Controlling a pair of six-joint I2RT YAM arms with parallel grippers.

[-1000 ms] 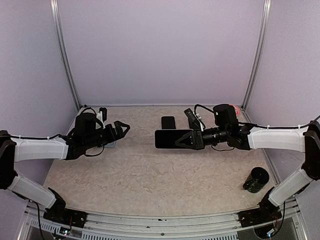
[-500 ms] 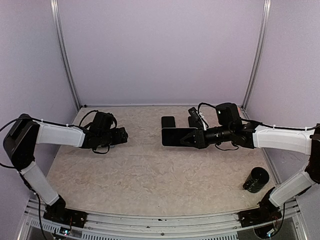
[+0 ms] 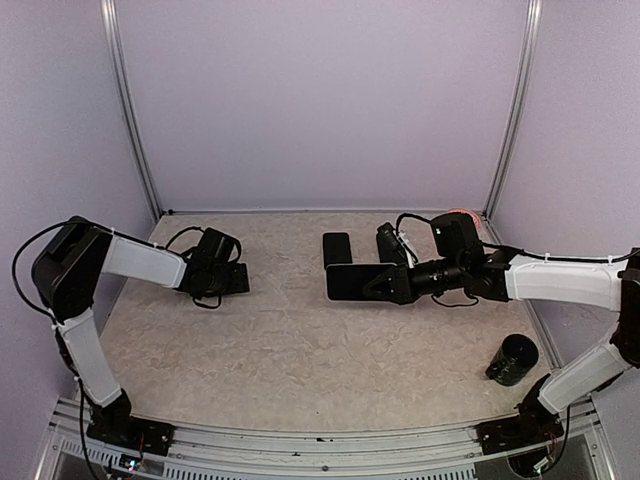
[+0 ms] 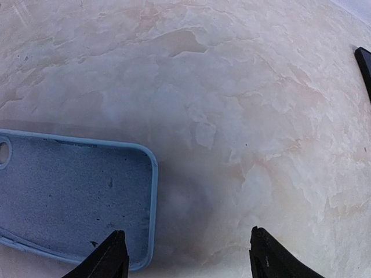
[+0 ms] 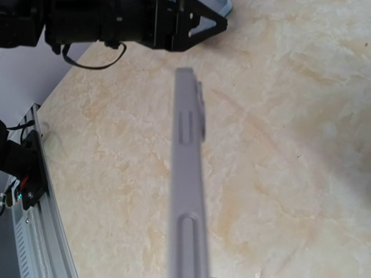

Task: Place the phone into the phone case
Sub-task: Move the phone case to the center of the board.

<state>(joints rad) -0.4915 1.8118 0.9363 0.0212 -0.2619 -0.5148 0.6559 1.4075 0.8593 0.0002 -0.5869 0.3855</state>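
Left pincer (image 4: 186, 234) spread, right pincer (image 3: 372, 283) clamped.

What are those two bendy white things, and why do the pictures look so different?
They are two robot arms, each ending in a two-finger gripper. The wide picture looks down from above and behind them. The other two come from little cameras on the wrists. The right gripper is shut on a dark phone; its wrist camera sees the phone edge-on. The left gripper is open, low over a light blue phone case lying on the table. A flat black thing and a black cylinder are there too.
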